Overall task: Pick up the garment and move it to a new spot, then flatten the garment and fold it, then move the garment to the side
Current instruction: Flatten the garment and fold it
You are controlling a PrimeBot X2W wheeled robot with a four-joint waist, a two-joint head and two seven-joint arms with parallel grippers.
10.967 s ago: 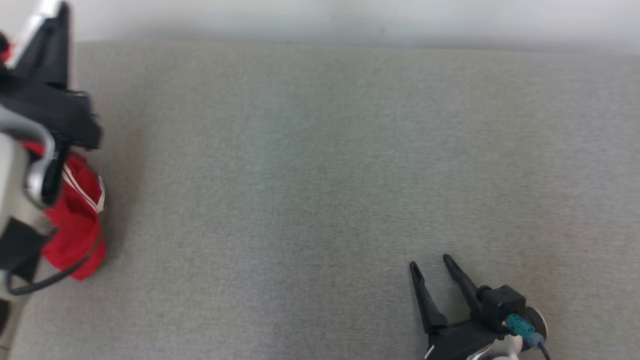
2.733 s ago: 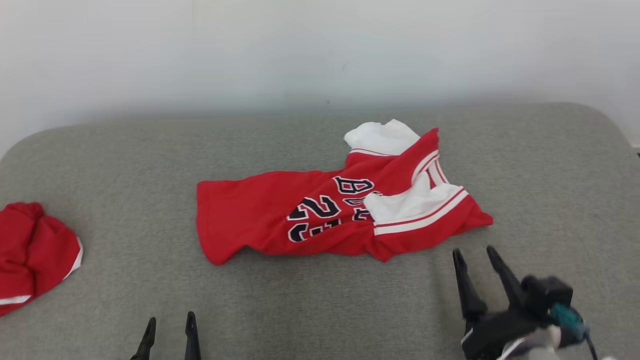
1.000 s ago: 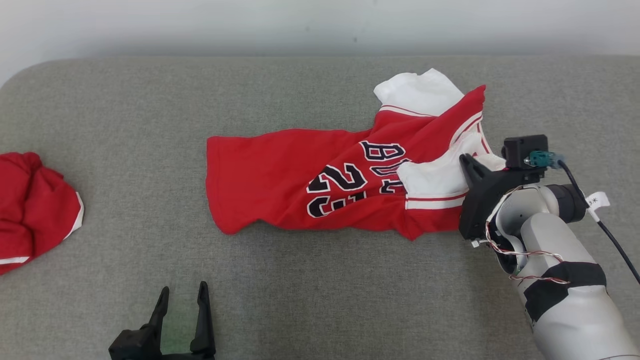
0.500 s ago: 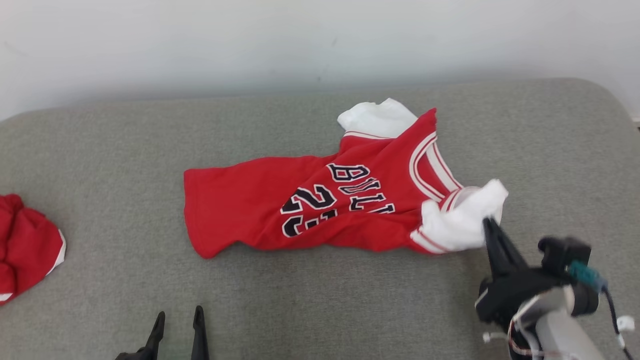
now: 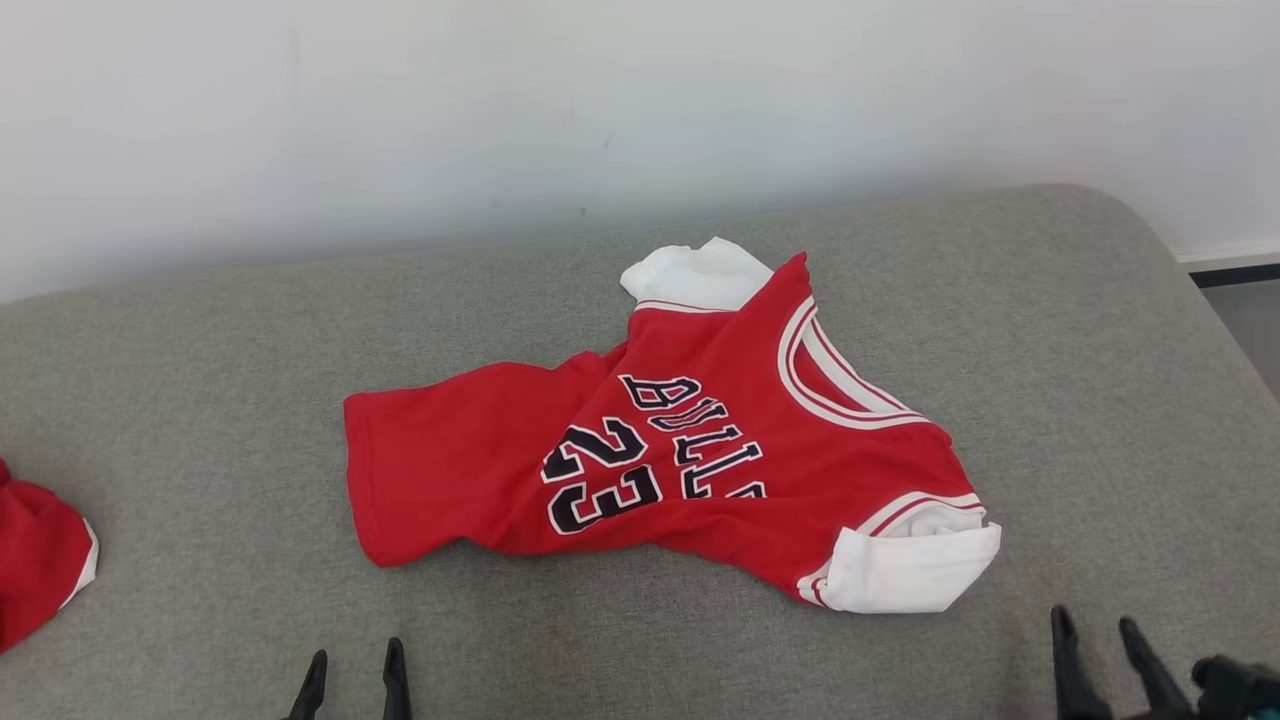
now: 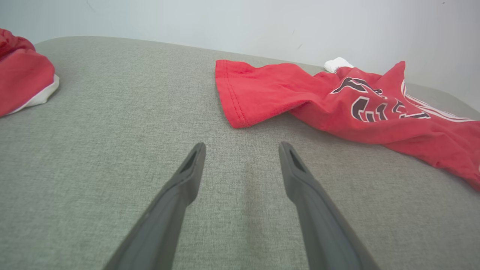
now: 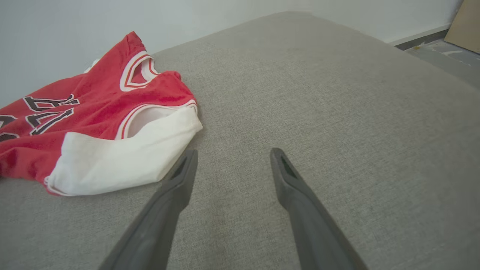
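The red jersey (image 5: 680, 450) lies spread mid-scene on the grey fabric surface (image 5: 1100, 350), collar to the right. Its near white sleeve (image 5: 910, 570) is just beside the right end effector (image 5: 1092, 618) — fingers apart, gripping nothing. The left end effector (image 5: 356, 652), near the hem, is likewise apart. Another red garment (image 5: 35, 560) lies far left.

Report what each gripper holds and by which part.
Nothing held: left gripper and right gripper stand open, apart from the red-and-white jersey on the grey fabric cushion.
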